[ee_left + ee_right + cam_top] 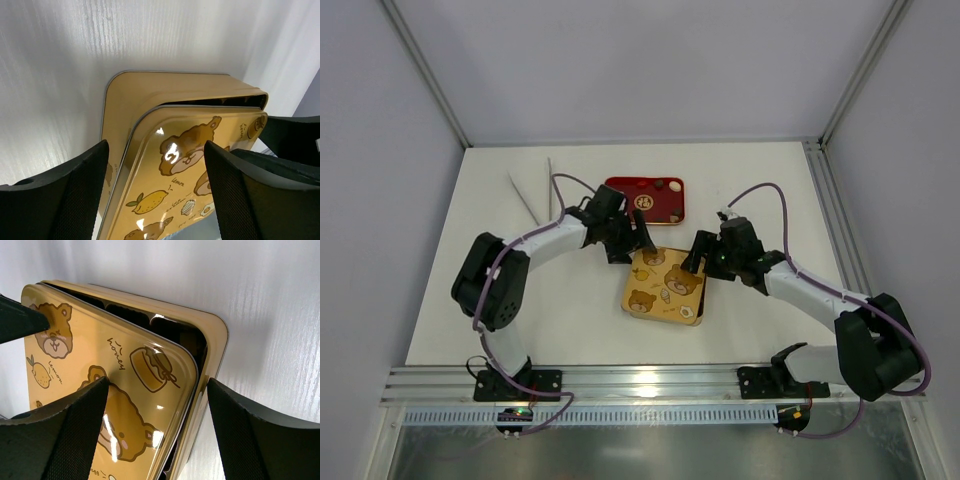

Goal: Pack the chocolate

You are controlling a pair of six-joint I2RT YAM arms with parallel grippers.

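Left pincer (155,147) spread over a lid (190,165) corner | right pincer (157,382) spread astride the opposite corner | lid askew on gold tin (150,87) | chocolate (660,184): few pieces seen in red tray (670,208) | risk: uneven press jams lid, tin skids on bench (520,300)

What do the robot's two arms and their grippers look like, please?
Both arms have white tube-like links, the left arm and right arm alike, joined by bulky black joint housings. A thin purple cable loops along each. The left gripper and right gripper are black, with two broad fingers whose inner faces carry a fine grid texture.
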